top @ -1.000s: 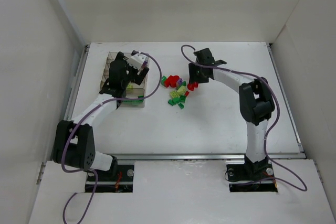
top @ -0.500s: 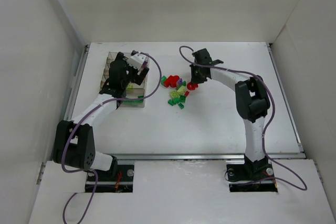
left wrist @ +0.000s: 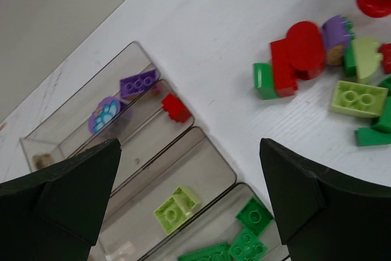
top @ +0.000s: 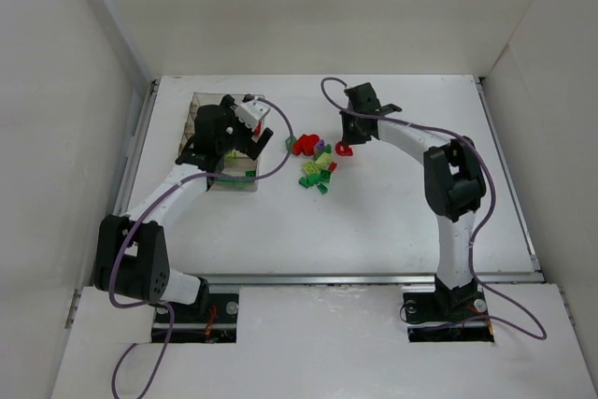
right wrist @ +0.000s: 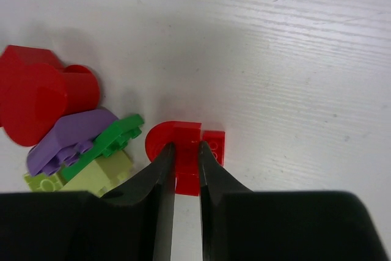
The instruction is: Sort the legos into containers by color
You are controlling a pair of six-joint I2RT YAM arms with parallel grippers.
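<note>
On the left, the left end effector [left wrist: 189, 148] has drifted a little to the right over the tray [left wrist: 135, 45], toward the pile. Its fingers are spread wide and carry nothing. Beneath it the four compartments are already seeded: purple bricks [left wrist: 139, 84] in the farthest, one red brick [left wrist: 176, 108] in the next, a lime brick [left wrist: 177, 209] in the third and dark green bricks [left wrist: 244, 236] in the nearest.

In the middle, the loose legos [top: 316, 161] lie heaped on the worktop [top: 392, 212], so most of the sorting is not yet done.

On the right is the real change. The right end effector [right wrist: 185, 151], open a second ago, has narrowed onto a red rounded brick [right wrist: 174, 136] at the pile's right edge and now pinches it between its fingertips. A small red piece [right wrist: 213, 146] sits touching it. Whether the brick has left the worktop I cannot tell. The grasp looks made, so the likely next step is carrying it across to the red compartment.
</note>
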